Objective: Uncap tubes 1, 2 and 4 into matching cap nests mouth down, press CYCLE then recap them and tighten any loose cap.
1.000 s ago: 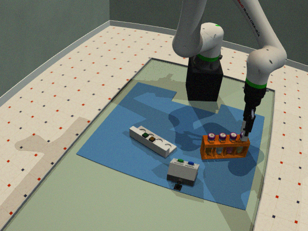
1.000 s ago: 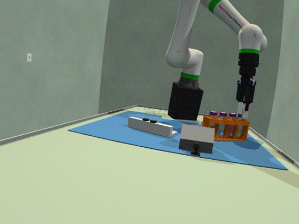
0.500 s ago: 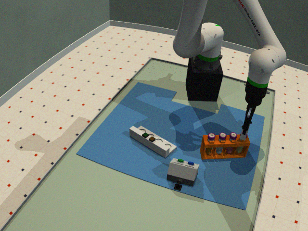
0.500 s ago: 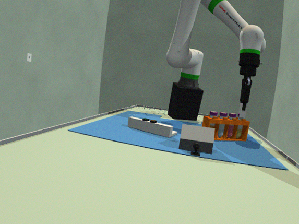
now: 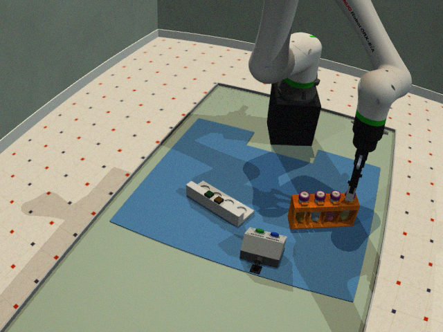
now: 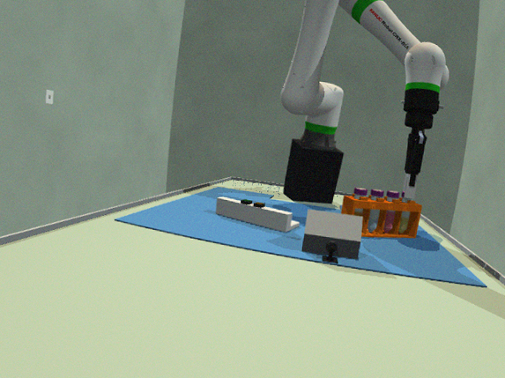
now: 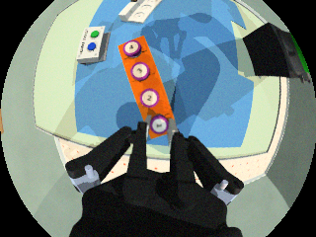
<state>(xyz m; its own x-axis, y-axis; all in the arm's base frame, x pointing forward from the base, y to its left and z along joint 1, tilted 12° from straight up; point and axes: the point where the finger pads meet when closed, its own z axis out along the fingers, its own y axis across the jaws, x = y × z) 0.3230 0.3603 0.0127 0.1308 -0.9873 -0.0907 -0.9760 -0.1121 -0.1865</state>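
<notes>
The orange decapping station stands on the blue mat and holds four tubes with purple caps. My gripper points straight down over its right end in the top view and is shut on the cap of tube 1, which still sits on its tube. The other three caps are on their tubes. In the wrist view the fingers flank the nearest cap of the row. The white cap tray lies to the left with its nests empty. Its two lamps look dark.
The small desk with the green key and the blue key stands in front of the tray and the station. The arm's black base is behind the mat. The table's edge runs close to the right of the station.
</notes>
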